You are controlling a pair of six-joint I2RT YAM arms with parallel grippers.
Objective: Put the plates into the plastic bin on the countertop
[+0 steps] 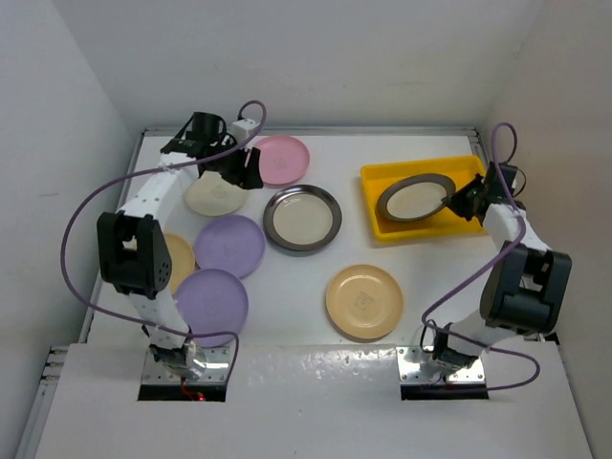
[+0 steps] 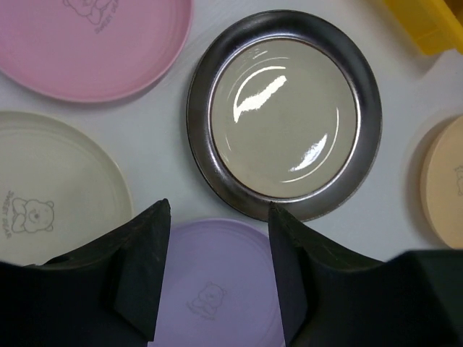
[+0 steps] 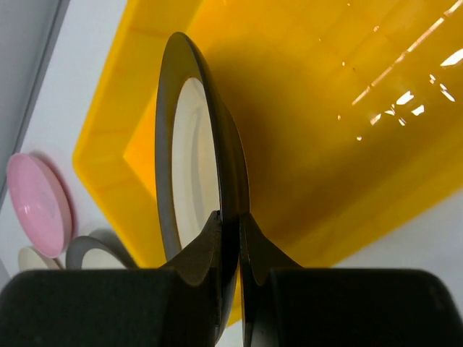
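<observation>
Right jaws clench steel plate (image 1: 416, 199) over yellow bin (image 1: 421, 167); left jaws gape above white-walled countertop (image 1: 287, 287).

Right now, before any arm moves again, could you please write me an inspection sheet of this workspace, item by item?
Surface: white glossy countertop, no spill seen.
Job's things: yellow plastic bin at right, with a steel plate tilted in it. Lying on the countertop are a second steel plate, pink plate, cream plate, far lilac plate, near lilac plate, tan-yellow plate, and a second tan-yellow plate partly hidden by the left arm.
Clutter: nothing seen.
Grippers: left gripper has jaws open and empty. Right gripper has jaws shut on the steel plate's rim.
Cables: left purple cable and right purple cable loop beside their arms.
Surroundings: white walls on three sides.
</observation>
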